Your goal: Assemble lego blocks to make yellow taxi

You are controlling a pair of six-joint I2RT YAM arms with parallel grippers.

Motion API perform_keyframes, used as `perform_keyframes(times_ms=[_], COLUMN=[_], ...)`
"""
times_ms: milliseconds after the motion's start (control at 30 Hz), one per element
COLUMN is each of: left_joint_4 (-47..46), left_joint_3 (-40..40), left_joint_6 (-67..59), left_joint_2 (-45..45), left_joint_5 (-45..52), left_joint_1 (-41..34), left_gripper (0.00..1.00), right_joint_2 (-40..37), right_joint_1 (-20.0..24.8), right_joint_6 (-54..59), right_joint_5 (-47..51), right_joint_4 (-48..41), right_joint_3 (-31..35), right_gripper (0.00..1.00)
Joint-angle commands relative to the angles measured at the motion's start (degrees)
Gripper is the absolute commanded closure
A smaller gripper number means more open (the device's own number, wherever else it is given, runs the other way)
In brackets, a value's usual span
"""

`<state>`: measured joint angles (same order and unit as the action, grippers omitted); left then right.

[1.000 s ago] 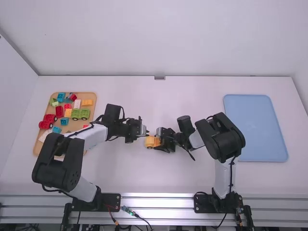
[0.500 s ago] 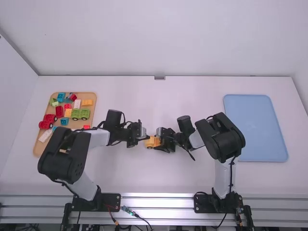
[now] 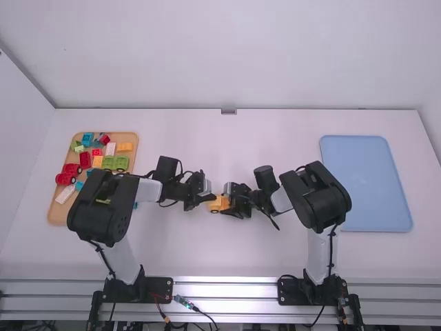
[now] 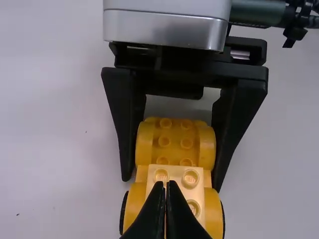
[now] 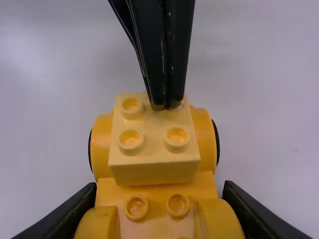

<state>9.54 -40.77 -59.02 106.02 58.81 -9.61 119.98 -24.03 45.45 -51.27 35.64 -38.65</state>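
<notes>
At the middle of the table in the high view, my left gripper [image 3: 207, 198] meets the yellow car [image 3: 219, 204] from the left and my right gripper [image 3: 227, 203] from the right. In the left wrist view, my left gripper [image 4: 167, 185] is shut, its tips over the pale yellow block [image 4: 175, 180] on the yellow car [image 4: 176, 144]. In the right wrist view, my right gripper [image 5: 158, 201] has its fingers on both sides of the yellow car [image 5: 103, 144]; the pale yellow block [image 5: 154, 149] sits on the car's far end, touched by the left fingertips.
At the left, a wooden tray [image 3: 54, 210] holds several coloured blocks and wheeled pieces, with the left arm over its near right part. A blue tray [image 3: 368, 183] lies at the right, beyond the right arm.
The left arm's links have shifted right and its wrist slightly down the picture, its fingertips staying near the car. The right arm and the car have kept still.
</notes>
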Motion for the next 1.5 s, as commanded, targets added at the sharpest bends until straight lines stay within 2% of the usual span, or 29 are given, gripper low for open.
perform_keyframes(times_ms=[0,167,467,567,667,767,933,1133,1467], left_joint_4=[-0.51,-0.75,-0.38,-0.27,0.82,4.97,8.36,8.69,8.14], left_joint_3=[-0.31,0.92,1.42,1.44,2.53,4.22,6.12,7.32,5.35], left_joint_6=[-0.76,-0.81,3.32,2.73,1.64,5.7,5.29,8.68,6.51], left_joint_2=[1.88,2.86,2.97,3.48,5.03,6.99,7.96,7.96,7.5], left_joint_5=[0.82,0.77,-9.72,-9.48,-10.31,-13.15,-12.58,-19.62,-9.92], left_joint_1=[-0.33,-1.03,-5.75,-5.84,-5.84,-5.38,-5.4,-5.53,-5.29], left_gripper=[0.98,0.98,0.98,0.98,0.98,0.98,0.98,0.98,0.98], right_joint_2=[0.96,0.93,0.93,0.93,0.93,0.93,0.93,0.93,0.93], right_joint_1=[0.02,0.02,0.02,0.02,0.32,1.11,2.22,2.68,2.62], right_joint_6=[0.46,0.39,0.39,0.42,0.42,0.42,0.63,0.61,0.61], right_joint_5=[3.1,3.13,3.1,2.82,1.97,0.92,-1.05,-1.4,-1.2], right_joint_4=[-1.03,-1.03,-0.61,-0.42,-0.33,0.07,0.11,0.09,0.04], right_joint_3=[0.74,0.68,0.74,0.76,0.7,0.81,0.79,0.76,0.76], right_gripper=[0.5,0.5,0.51,0.51,0.51,0.51,0.51,0.51,0.51])
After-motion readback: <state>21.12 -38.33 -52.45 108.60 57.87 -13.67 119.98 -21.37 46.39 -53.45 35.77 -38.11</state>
